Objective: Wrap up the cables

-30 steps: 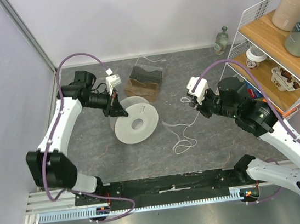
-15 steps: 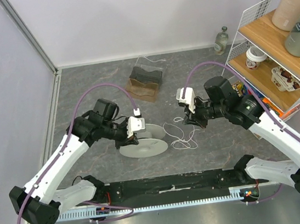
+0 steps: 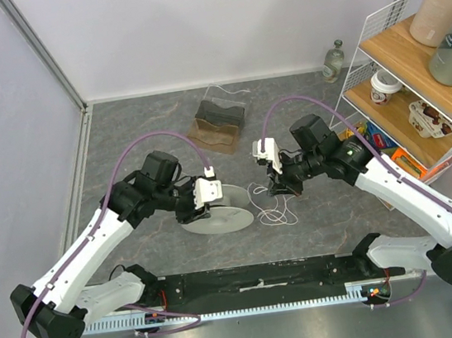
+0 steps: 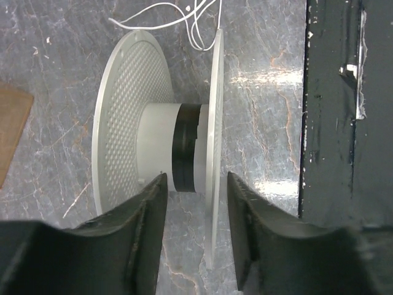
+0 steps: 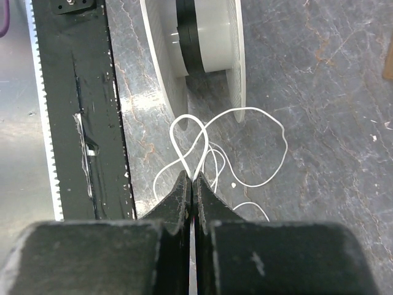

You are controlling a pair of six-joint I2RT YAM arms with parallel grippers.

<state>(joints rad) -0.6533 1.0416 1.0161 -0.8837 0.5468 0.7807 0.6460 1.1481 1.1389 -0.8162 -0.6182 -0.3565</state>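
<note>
The cables are thin white wire lying in loose loops on the grey floor, just right of a white spool. My right gripper is shut on the wire; in the right wrist view its fingertips pinch two strands where a loop runs toward the spool. My left gripper is at the spool's left side. In the left wrist view it stands open, its fingers on either side of the spool's near flange with a gap on both sides. The hub is white with a black band.
A brown box holding a dark item sits behind the spool. A wire shelf with bottles and jars stands at the right, with a small glass bottle by the back wall. A black rail runs along the near edge.
The left arm lowered the spool from a raised tilt toward the floor, then opened its jaws off the flange. The right gripper carried the wire left, closer to the spool.
</note>
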